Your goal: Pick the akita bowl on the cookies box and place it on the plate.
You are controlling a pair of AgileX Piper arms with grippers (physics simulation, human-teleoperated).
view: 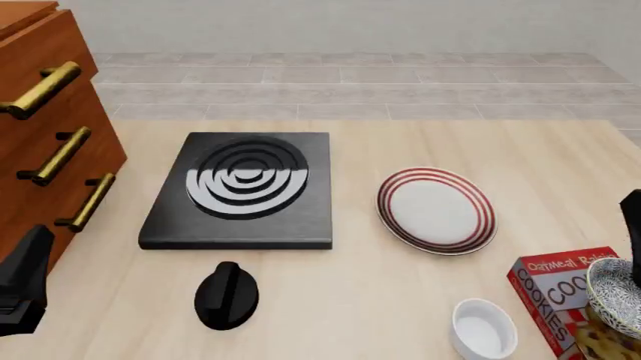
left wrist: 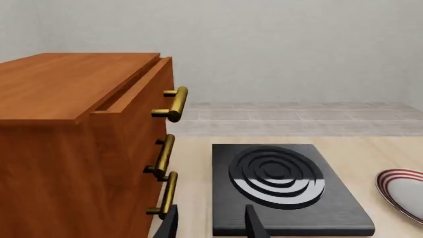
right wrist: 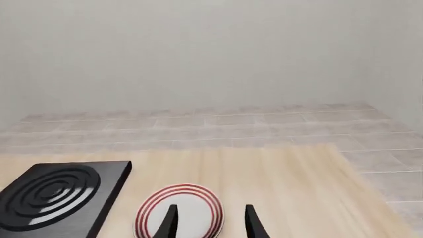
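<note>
The akita bowl (view: 617, 295) is seen at the near right corner of the front view, resting on top of the cookies box (view: 554, 289), with part of it cut off by the frame edge. Only a dark piece of the right arm is visible there, just above the bowl and apart from it. In the right wrist view the right hand (right wrist: 210, 220) is shown with its two dark fingers spread and nothing between them, held above the surface (view: 401, 142); the plate (view: 436, 209) lies beyond the fingertips. The bowl is not shown in that view. The left hand (left wrist: 210, 223) is likewise seen parted and empty, near the wooden cabinet (left wrist: 73, 148) and well apart from the bowl.

The bowl is round and deep, finely speckled in dark and white, with a pale rim. The box is a red rectangular carton with white lettering. The plate is round, white and glossy, ringed in red near its rim. A small plain white bowl (view: 483, 328) stands just beside the box. A flat black stove plate (view: 240, 191) with concentric raised rings and a black knob (view: 227, 295) lie on the pale wood-grained surface. The cabinet has brass bar handles (left wrist: 173, 103).
</note>
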